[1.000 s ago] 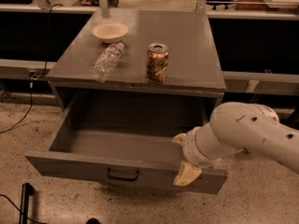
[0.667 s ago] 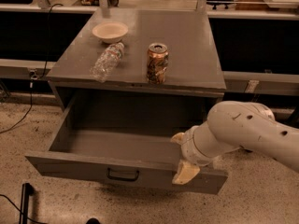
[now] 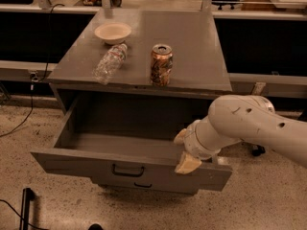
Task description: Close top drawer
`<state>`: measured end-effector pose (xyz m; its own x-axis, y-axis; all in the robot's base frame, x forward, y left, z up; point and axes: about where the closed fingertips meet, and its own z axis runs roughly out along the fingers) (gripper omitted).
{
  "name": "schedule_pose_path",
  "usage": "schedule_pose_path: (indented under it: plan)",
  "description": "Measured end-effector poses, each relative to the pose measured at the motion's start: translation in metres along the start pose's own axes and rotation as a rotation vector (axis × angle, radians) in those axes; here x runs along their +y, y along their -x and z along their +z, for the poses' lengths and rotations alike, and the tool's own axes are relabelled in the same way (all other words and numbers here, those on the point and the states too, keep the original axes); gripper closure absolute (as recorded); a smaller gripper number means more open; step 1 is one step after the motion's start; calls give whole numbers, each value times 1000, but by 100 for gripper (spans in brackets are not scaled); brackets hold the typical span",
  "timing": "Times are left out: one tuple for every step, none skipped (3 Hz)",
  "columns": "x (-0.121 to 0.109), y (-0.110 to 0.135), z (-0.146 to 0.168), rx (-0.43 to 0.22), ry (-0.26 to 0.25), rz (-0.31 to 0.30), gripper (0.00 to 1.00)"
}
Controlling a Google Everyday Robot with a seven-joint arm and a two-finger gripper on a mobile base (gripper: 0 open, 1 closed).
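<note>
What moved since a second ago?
The pincer, at the right front of the wide grey top drawer, moved a little toward the grey cabinet, and the drawer slid in slightly; it is still mostly open. The white bowl, clear plastic bottle and brown can stayed put.

My smooth cream plastic tool sits at five o'clock, on the front rim of the matt grey top drawer. I see a glossy metal can at twelve o'clock.

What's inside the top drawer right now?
The top drawer shows a bare floor where visible. The hand sits at its front edge; the arm and the drawer's front hide the floor behind them.
</note>
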<state>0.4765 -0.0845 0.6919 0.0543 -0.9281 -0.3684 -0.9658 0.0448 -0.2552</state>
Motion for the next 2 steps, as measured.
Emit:
schedule_pose_path:
  plan:
    - [-48,-7,18,-24,-43,20,43]
    - [-54,-8,21,-20,-48,18,42]
